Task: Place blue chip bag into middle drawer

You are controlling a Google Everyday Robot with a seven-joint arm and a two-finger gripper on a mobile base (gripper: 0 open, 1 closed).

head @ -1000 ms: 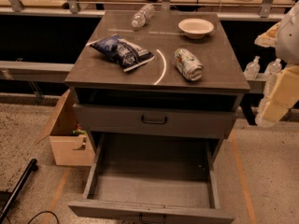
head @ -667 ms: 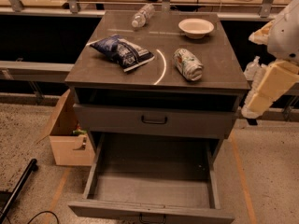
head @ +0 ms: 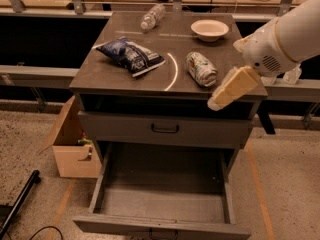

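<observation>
The blue chip bag lies crumpled on the left part of the cabinet top. The middle drawer is pulled out at the bottom of the cabinet, with nothing in it and a small dark handle on its front edge. My gripper hangs on the white arm at the cabinet's front right corner. It points down and to the left, just right of the white-green crushed can and far right of the bag. It holds nothing that I can see.
A closed grey drawer front with a black handle sits above the open one, under a dark open slot. A white bowl and a clear plastic bottle are at the back of the top. A cardboard box stands left of the cabinet.
My arm and gripper have swung in from the right edge towards the cabinet's front right corner. The bag, can and drawers have not moved.
</observation>
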